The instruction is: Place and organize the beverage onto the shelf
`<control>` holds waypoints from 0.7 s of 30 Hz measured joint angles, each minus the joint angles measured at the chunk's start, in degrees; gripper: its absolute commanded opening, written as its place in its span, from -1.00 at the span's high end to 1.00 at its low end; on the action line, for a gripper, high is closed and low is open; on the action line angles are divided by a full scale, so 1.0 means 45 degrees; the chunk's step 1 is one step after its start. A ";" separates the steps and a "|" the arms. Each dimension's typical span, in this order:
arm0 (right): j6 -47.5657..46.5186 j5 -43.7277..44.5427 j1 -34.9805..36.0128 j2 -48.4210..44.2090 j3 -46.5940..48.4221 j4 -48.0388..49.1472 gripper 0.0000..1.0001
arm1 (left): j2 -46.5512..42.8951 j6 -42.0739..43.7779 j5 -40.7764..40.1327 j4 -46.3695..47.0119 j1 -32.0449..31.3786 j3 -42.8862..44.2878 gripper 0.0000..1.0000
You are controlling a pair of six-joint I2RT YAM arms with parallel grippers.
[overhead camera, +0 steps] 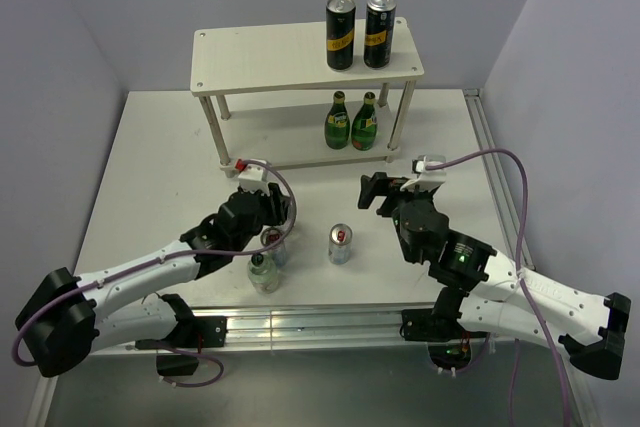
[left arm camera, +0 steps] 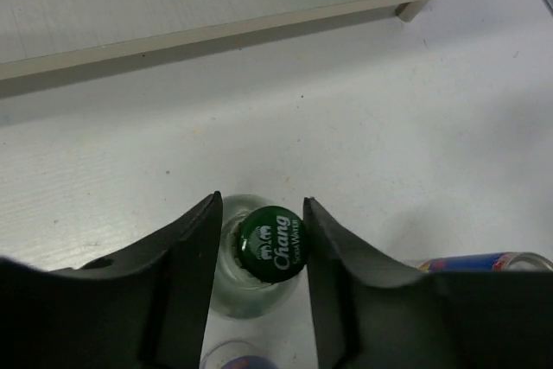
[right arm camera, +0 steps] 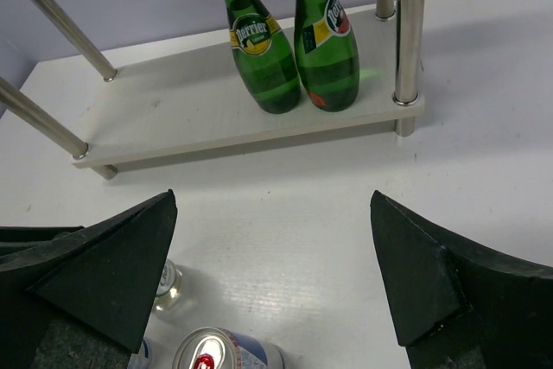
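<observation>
One clear bottle (left arm camera: 263, 257) — partly hidden between left jaws

1. The left arm (overhead camera: 150, 272) reaches from lower left toward frame centre, wrist tipped downward.
2. The left pincer (left arm camera: 262, 203) is closing on a clear bottle (left arm camera: 251, 295) at its neck.
3. The right arm (overhead camera: 520, 287) stretches in from lower right; the right pincer (right arm camera: 273, 200) gapes wide.

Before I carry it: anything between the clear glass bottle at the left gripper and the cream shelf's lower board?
Nothing visible: bare table runs from the clear glass bottle to the cream shelf's lower board; two green glass bottles stand at its right end.
</observation>
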 measured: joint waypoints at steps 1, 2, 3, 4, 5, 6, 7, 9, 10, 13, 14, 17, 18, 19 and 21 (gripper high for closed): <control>0.0000 0.0005 0.0000 -0.0005 -0.0019 -0.0010 -1.00 | 0.0073 -0.0005 -0.0044 0.0087 -0.0015 0.0005 0.34; 0.0000 0.0005 0.0000 -0.0010 -0.0044 -0.0005 -1.00 | 0.0160 -0.0015 -0.0165 0.0233 -0.0029 0.0034 0.55; 0.0005 0.0010 0.0000 -0.0024 -0.0097 -0.0010 -1.00 | 0.0233 0.0248 -0.0452 0.0296 -0.0024 0.0126 0.71; 0.0005 0.0010 0.0000 -0.0053 -0.0160 -0.0015 -1.00 | 0.0291 0.0117 -0.0505 0.0389 0.0039 0.0160 0.99; 0.0005 0.0010 0.0000 -0.0068 -0.0199 -0.0063 -1.00 | 0.0364 0.0034 -0.0549 0.0442 0.0044 0.0209 0.99; 0.0005 0.0019 0.0000 -0.0092 -0.0238 -0.0068 -1.00 | 0.0452 0.0112 -0.0670 0.0427 -0.0005 0.0257 0.99; 0.0005 0.0029 0.0000 -0.0121 -0.0272 -0.0073 -1.00 | 0.0510 0.0097 -0.0714 0.0452 -0.0034 0.0287 0.99; 0.0000 0.0063 0.0000 -0.0199 -0.0335 -0.0087 -1.00 | 0.0583 0.0092 -0.0845 0.0413 -0.0068 0.0355 0.99; 0.0000 0.0092 0.0000 -0.0233 -0.0345 -0.0112 -1.00 | 0.0607 0.0078 -0.0923 0.0359 -0.0087 0.0398 0.99; 0.0000 0.0117 0.0000 -0.0340 -0.0345 -0.0107 -1.00 | 0.0661 0.0044 -0.1190 0.0083 -0.0155 0.0573 0.99; 0.0000 0.0126 0.0000 -0.0369 -0.0350 -0.0107 -1.00 | 0.0685 0.0049 -0.1302 -0.0049 -0.0175 0.0646 0.99; -0.0005 0.0189 0.0000 -0.0510 -0.0413 -0.0107 -1.00 | 0.0743 0.0112 -0.1671 -0.0559 -0.0204 0.0913 0.99; -0.0005 0.0199 0.0000 -0.0554 -0.0442 -0.0092 -1.00 | 0.0758 0.0151 -0.1812 -0.0709 -0.0199 0.0986 0.99; -0.0005 0.0204 0.0000 -0.0607 -0.0486 -0.0068 -1.00 | 0.0777 0.0209 -0.1938 -0.0845 -0.0199 0.1059 0.99; -0.0005 0.0209 0.0000 -0.0699 -0.0583 -0.0078 -1.00 | 0.0913 0.0345 -0.2210 -0.1190 -0.0199 0.1282 0.99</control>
